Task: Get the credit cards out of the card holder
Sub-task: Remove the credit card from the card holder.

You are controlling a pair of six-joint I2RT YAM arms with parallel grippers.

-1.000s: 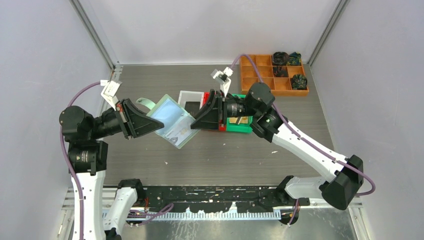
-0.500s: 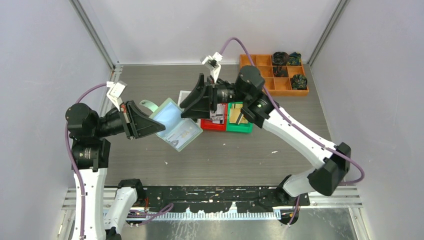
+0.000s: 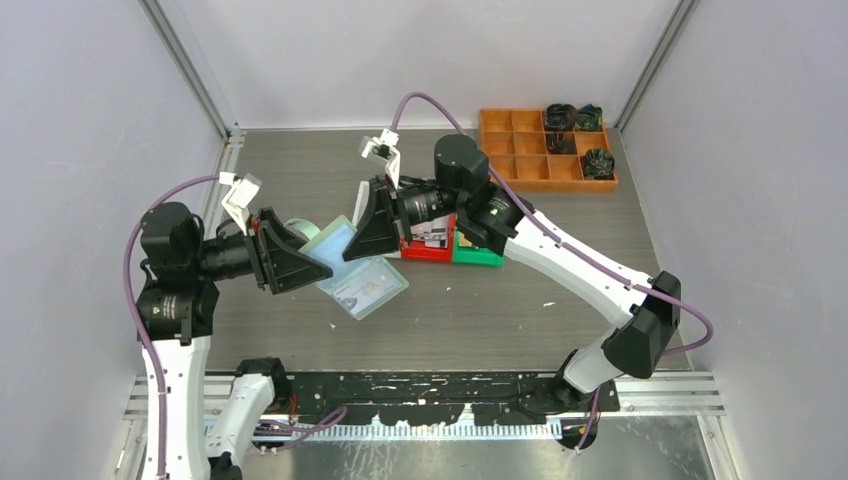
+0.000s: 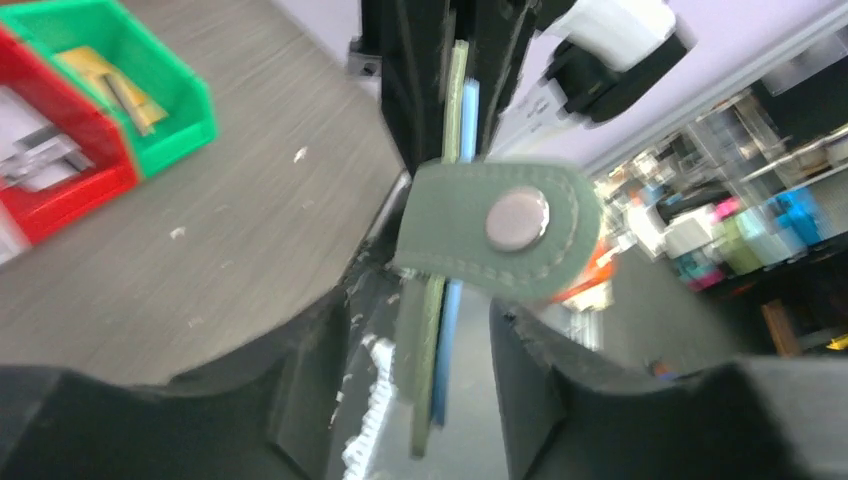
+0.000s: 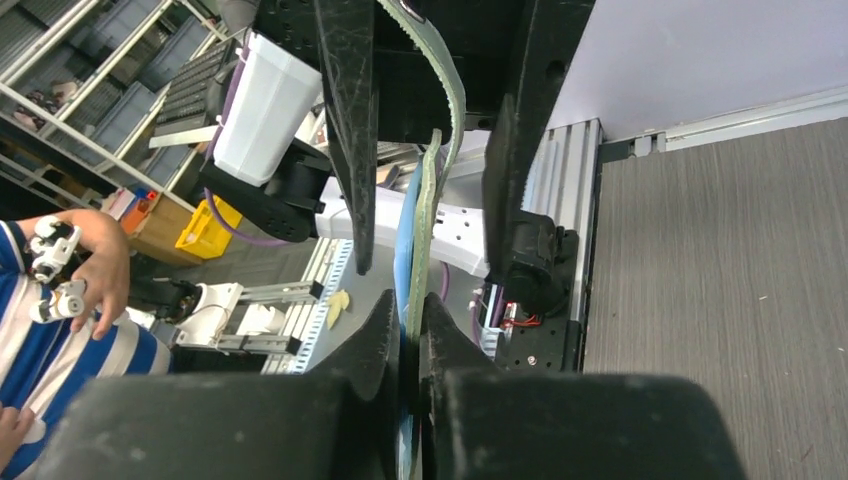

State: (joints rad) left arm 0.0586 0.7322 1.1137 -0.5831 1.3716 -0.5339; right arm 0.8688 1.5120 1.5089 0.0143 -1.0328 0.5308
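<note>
The mint-green card holder [image 3: 362, 278] hangs in the air between both arms, with a pale printed credit card [image 3: 374, 286] showing in its clear pocket. My right gripper [image 3: 356, 246] is shut on the holder's far edge, pads pinching it [image 5: 412, 330]. My left gripper [image 3: 318, 270] is open around the near edge. In the left wrist view the holder [image 4: 428, 350] stands edge-on between the jaws with a gap on each side, its snap strap [image 4: 500, 230] folded across. A gold card [image 4: 100, 85] lies in the green bin, silvery cards [image 4: 40, 160] in the red one.
The red bin [image 3: 425, 252] and green bin [image 3: 478, 254] stand just right of the grippers, under the right arm. An orange compartment tray [image 3: 530, 150] with dark items stands at the back right. Grey walls close in both sides.
My right arm swung left from over the bins and shut on the card holder. My left gripper's jaws came apart from the holder, which sank slightly toward the table.
</note>
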